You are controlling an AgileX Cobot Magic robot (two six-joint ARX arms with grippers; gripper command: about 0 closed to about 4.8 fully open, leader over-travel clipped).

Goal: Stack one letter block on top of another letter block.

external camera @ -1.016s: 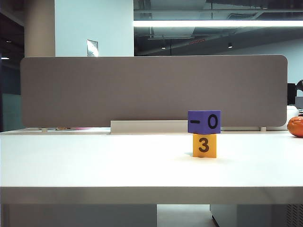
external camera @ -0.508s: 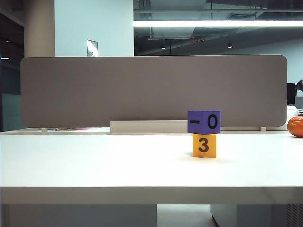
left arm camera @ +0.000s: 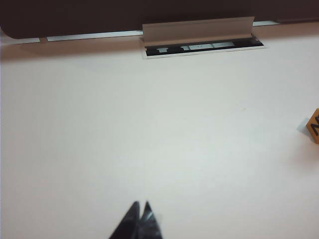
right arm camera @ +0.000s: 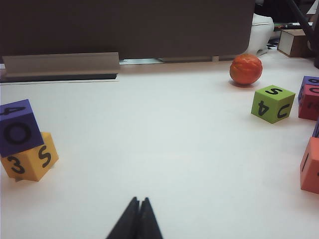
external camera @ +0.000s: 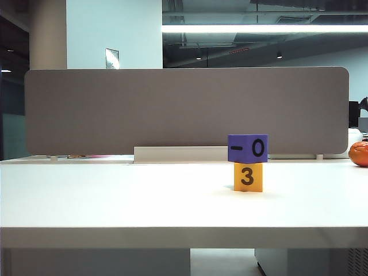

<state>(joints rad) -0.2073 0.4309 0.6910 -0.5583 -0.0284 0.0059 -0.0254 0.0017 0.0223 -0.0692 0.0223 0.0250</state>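
Purple block (external camera: 248,148) resting on yellow block (external camera: 248,177) on the tabletop (external camera: 115,195); left hand (left arm camera: 140,213) and right hand (right arm camera: 139,209) clenched, empty, well apart; retreat without nudging the stack.

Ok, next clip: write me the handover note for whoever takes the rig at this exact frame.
Left gripper: jaws shut, empty, above bare table, off to the side of the stack.
Right gripper: jaws shut, empty, over open table, well clear of the blocks.
Purple O block sits on the yellow 3 block, turned a little askew on it.
Done: the stack stands unheld.
Left: nothing apparent.
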